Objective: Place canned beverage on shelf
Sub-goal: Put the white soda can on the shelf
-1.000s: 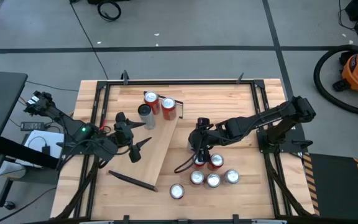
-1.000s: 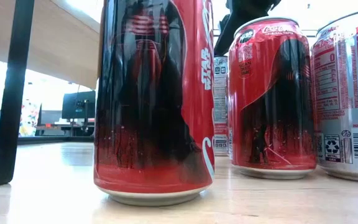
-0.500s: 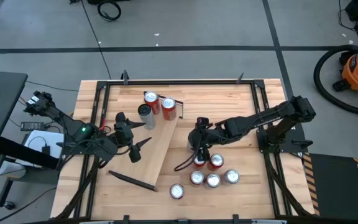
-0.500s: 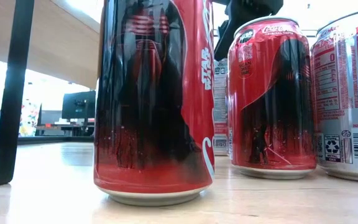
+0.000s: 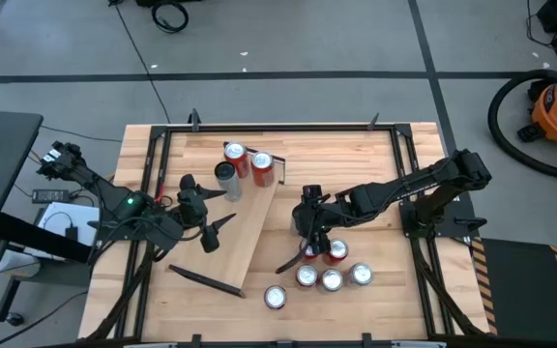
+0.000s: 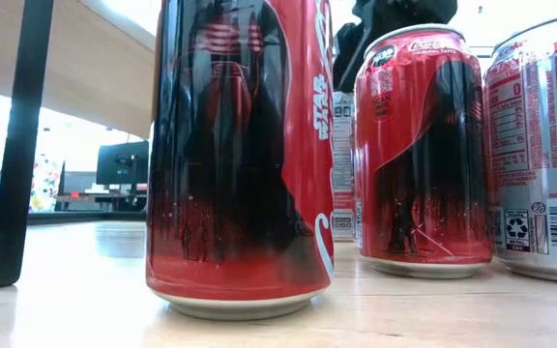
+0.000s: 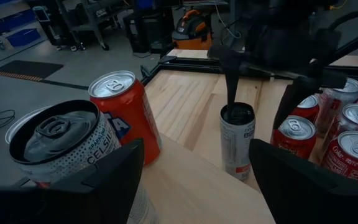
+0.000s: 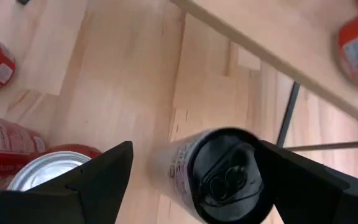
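Note:
The shelf [image 5: 245, 227], a pale plank, lies slantwise at the table's middle left and stands raised on a dark leg [image 6: 17, 145]. Three cans [image 5: 233, 153] stand on its far end, among them a grey-topped one [image 7: 61, 149] and an orange one [image 7: 126, 112]. My left gripper [image 5: 222, 211] hovers open over the shelf, just near of those cans. My right gripper [image 5: 303, 246] is open above a slim white can with a black top [image 7: 237, 140]. Its fingers [image 7: 229, 87] stand on either side of that can's top [image 8: 225, 174].
Several red and silver cans [image 5: 332, 278] stand upright on the tabletop close to the slim can, toward the near right. One red can [image 6: 240, 155] is alone nearer the front edge. A black frame [image 5: 409, 184] runs round the tabletop.
My right gripper has rolled a little about the line it points along while staying over the slim can. Its fingers stay as wide apart as before. The cans and the shelf have not moved.

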You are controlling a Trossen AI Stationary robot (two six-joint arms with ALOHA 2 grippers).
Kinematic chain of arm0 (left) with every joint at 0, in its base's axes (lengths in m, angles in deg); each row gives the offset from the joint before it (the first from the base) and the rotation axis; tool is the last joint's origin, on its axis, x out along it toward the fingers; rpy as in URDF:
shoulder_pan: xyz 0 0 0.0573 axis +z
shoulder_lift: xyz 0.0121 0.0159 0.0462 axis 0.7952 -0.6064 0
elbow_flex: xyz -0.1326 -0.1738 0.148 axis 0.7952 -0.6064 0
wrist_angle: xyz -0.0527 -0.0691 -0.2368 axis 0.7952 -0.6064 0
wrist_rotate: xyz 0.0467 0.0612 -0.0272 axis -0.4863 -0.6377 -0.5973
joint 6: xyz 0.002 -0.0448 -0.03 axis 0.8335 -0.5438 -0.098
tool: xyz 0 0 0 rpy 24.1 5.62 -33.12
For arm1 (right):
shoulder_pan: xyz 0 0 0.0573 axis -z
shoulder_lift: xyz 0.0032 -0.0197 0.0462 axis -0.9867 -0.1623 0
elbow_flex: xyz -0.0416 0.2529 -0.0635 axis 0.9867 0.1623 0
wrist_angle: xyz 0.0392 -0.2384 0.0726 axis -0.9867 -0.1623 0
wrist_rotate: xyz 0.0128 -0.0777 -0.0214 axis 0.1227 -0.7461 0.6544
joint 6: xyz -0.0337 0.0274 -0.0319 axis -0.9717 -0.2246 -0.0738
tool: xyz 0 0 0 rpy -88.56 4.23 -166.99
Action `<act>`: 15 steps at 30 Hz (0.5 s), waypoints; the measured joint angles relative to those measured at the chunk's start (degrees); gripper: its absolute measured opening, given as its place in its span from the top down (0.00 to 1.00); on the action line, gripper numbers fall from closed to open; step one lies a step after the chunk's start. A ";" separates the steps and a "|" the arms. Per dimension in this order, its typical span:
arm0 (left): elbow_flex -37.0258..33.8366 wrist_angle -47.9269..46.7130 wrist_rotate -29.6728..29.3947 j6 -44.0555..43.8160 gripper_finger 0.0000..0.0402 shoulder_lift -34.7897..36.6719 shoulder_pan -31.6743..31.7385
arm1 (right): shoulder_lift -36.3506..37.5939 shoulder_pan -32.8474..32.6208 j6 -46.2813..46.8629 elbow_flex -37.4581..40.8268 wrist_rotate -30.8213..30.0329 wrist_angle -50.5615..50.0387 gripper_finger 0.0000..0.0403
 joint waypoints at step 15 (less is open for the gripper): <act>0.00 -0.13 0.00 -0.44 0.25 0.00 -0.02 | 1.19 -2.53 5.12 1.09 -11.15 -4.40 0.14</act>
